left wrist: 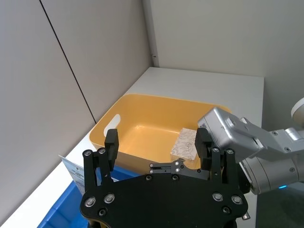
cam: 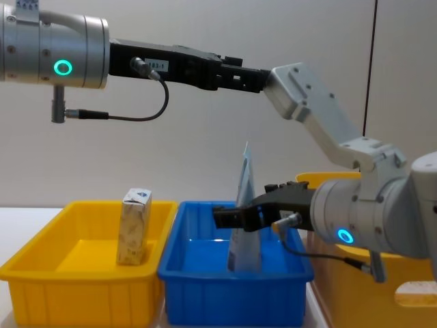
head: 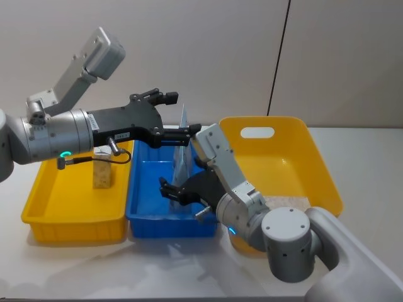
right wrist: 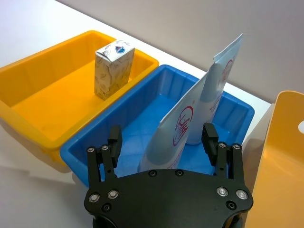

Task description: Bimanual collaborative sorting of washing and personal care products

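Three bins sit side by side on the counter [head: 368, 170]. One marbled box [head: 102, 173] with a blue diamond mark stands upright in the left yellow bin [head: 69, 226]. A light blue tube [head: 182, 157] stands on end in the middle blue bin [head: 170, 228]. The right pincer [head: 169, 190], released, hovers low with the tube just beyond its spread fingers. The left pincer [head: 189, 134], also released and empty, reaches high across the blue bin. Another marbled box [head: 286, 202] lies flat in the right yellow bin [head: 315, 157]. Sorting looks partway done. The next move probably calls for the right pincer to close on the tube.
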`<state>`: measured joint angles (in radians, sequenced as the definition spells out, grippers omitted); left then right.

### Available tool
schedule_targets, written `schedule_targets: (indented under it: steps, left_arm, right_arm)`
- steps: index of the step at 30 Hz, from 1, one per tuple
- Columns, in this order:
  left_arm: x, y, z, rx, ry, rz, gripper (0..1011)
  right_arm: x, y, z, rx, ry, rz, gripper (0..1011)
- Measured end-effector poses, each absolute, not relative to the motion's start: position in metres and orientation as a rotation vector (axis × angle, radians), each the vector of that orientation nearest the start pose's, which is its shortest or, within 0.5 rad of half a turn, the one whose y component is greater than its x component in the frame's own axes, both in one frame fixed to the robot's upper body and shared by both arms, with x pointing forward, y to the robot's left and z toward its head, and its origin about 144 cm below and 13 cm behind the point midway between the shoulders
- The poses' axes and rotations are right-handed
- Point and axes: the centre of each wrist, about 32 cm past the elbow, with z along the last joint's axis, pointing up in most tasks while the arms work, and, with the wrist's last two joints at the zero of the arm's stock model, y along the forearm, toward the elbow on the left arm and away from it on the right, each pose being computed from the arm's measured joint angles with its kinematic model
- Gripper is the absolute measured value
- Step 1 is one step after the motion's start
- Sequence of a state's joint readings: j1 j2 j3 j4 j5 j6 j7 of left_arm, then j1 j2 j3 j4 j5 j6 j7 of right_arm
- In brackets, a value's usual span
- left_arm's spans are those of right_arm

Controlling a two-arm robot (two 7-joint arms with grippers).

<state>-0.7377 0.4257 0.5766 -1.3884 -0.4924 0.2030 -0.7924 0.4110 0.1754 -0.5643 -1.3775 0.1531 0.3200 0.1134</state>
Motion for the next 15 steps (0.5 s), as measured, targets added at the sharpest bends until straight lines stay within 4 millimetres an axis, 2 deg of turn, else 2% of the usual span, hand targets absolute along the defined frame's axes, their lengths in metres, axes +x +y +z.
schedule_targets:
  steps: [15]
  left_arm:
    - [0.599, 0.216, 1.327, 0.130, -0.174, 0.385, 999]
  right_arm:
    - [0.532, -0.105, 1.185, -0.334, -0.041, -1.033, 1004]
